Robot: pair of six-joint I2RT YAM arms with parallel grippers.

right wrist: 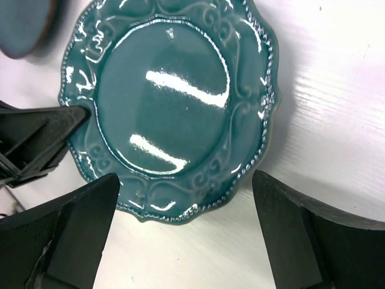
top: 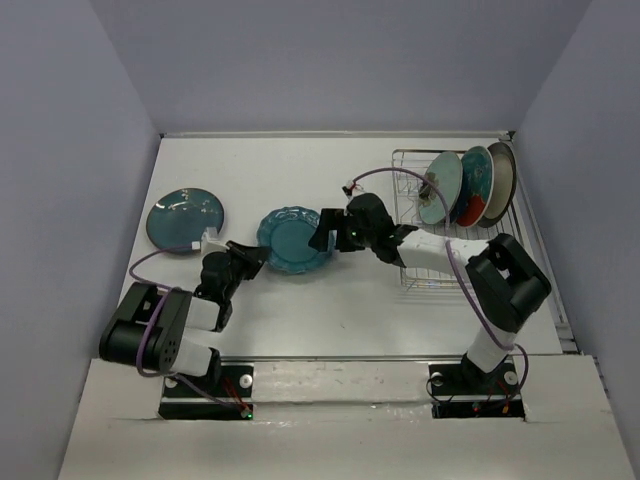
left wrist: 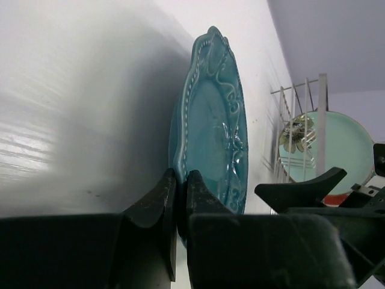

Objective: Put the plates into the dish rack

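The silver wire dish rack [top: 403, 172] stands far right, while well left of it lies the scalloped teal ceramic plate [top: 291, 240], its rim clenched by the left gripper [left wrist: 180, 180], the right gripper [right wrist: 185, 180] spread open above, so this thin pinch could slip.

1. Left arm [top: 165, 330] and right arm [top: 505, 285]: black joint housings, white links.
2. Purple cables [top: 150, 262] loop along both.
3. Black base plates [top: 205, 395], tiny green and red lights.
4. Right gripper [right wrist: 185, 179]: matte black, wedge-shaped fingers [right wrist: 72, 229].
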